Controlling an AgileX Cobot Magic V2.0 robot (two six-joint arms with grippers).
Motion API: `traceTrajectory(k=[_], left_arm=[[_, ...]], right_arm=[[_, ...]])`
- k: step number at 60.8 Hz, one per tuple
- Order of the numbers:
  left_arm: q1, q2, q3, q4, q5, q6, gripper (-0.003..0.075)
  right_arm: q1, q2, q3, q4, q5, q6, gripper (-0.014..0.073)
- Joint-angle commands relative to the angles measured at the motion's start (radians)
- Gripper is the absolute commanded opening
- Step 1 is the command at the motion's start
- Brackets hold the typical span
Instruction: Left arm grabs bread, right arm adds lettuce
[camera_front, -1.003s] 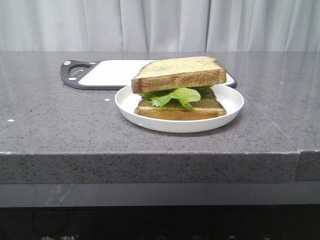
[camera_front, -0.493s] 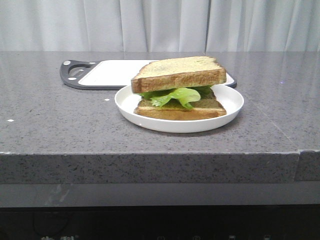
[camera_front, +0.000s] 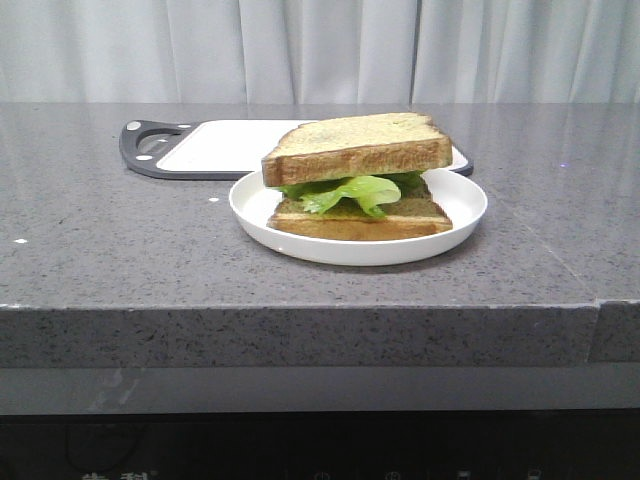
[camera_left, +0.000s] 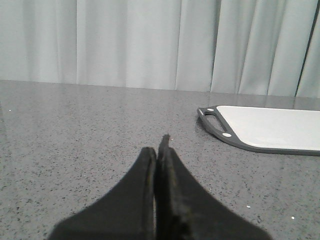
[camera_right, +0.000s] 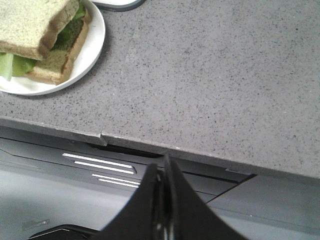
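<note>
On the plate (camera_front: 250, 200): bread (camera_front: 355, 146) atop lettuce (camera_front: 352, 190) — unchanged, task looks complete | left pincer (camera_left: 160, 150), right pincer (camera_right: 162, 175) pressed together, empty, well apart from plate

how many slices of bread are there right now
2. The top slice rests on the lettuce; the bottom slice lies under it on the white plate. Both also show in the right wrist view. None on the cutting board.
</note>
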Motion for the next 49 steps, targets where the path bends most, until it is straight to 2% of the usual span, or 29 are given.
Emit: traceTrajectory(k=[1,40,45,49], left_arm=[[0.002,-0.018,0.006,-0.006,-0.086,0.001,-0.0020],[0.002,-0.018,0.006,-0.006,-0.086,0.001,-0.0020],[0.002,-0.018,0.006,-0.006,-0.086,0.001,-0.0020],[0.002,-0.018,0.006,-0.006,-0.086,0.001,-0.0020]], right_arm=[[-0.008,0.004,-0.025,0.004,-0.052,0.002,-0.0118],[-0.008,0.004,-0.025,0.004,-0.054,0.001,-0.0118],[-0.008,-0.023,0.005,-0.004,-0.126,0.001,-0.0118],[-0.005,-0.068,0.066,-0.003,-0.240,0.001,-0.0118]])
